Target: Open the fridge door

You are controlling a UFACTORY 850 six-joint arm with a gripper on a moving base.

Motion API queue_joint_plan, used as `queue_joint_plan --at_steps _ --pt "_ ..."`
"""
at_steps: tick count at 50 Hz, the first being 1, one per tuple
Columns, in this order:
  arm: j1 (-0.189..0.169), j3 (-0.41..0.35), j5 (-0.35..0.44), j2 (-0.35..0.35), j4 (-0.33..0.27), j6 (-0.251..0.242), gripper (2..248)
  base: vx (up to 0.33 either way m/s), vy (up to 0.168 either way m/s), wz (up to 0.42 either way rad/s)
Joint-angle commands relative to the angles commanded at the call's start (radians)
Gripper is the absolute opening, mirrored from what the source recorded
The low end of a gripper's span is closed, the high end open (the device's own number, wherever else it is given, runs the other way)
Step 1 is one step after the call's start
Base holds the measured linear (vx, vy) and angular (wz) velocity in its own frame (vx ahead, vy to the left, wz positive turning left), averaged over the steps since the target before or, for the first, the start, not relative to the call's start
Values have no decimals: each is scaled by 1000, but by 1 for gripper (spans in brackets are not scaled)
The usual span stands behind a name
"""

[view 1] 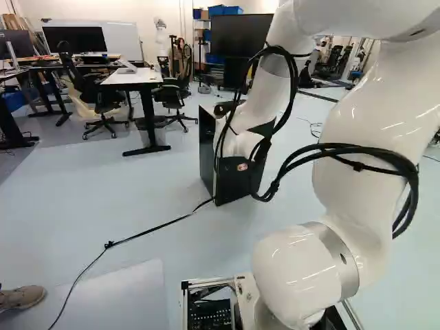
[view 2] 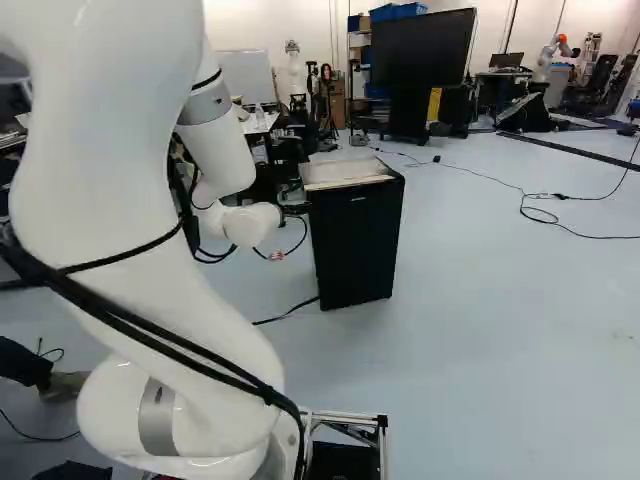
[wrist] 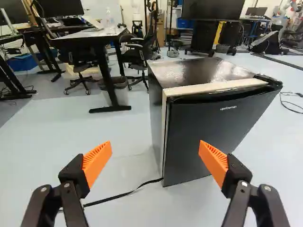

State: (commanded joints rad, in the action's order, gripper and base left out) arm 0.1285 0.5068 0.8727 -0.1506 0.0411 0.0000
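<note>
small boxy black fridge (wrist: 194, 73), upright on pale floor (wrist: 279, 151), flat dark door (wrist: 203, 130) closed

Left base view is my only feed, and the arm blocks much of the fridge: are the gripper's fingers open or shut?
Observer: Open. The wrist view shows the gripper with its fingers wide apart.

Operator: What lies ahead of them?

Observer: The front of the fridge door, with nothing gripped between the pads.

Operator: Any clue to the hinge side?

Observer: A black fitting sits at one top corner, away from the corner where the light strip turns downward; it is probably the hinge.
</note>
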Motion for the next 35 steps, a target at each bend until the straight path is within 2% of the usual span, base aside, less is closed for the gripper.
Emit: queue_joint_plan --at_steps 35 --pt "77 165 0 -143 122 0 247 0 0 0"
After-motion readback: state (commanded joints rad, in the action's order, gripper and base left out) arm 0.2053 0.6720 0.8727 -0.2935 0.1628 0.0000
